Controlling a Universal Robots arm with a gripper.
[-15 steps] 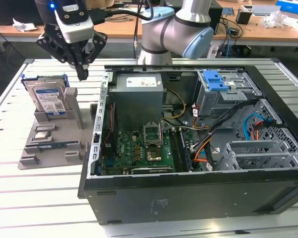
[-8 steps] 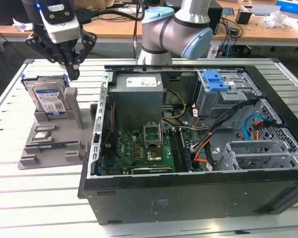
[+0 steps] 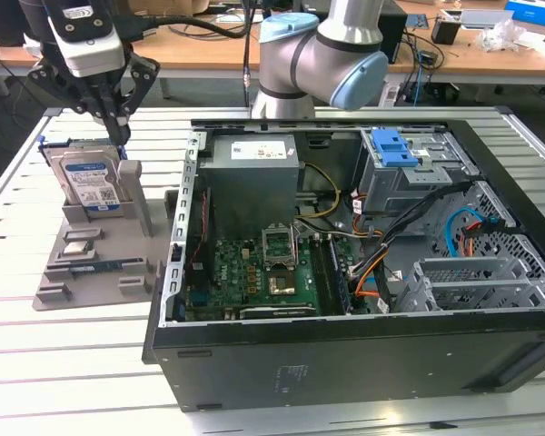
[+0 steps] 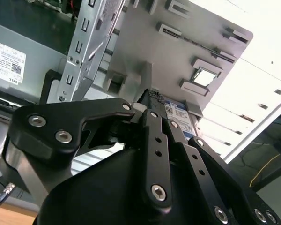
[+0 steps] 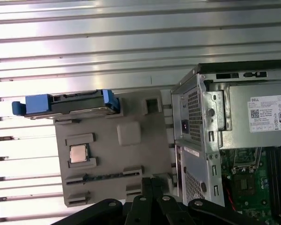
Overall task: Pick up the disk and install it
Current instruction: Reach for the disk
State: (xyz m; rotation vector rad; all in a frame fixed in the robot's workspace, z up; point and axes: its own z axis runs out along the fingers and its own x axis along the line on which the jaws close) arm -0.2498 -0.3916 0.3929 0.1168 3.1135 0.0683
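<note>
Hand point(image 3: 118, 135) hangs at the top edge of the upright disk point(image 3: 82, 180); it is clenched; blue-and-white barcoded label point(image 3: 94, 194) shows.

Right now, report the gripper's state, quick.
Gripper: closed; it is at the top edge of the flat silver hard drive with blue-and-white label, which stands upright in the grey plastic holder.
</note>
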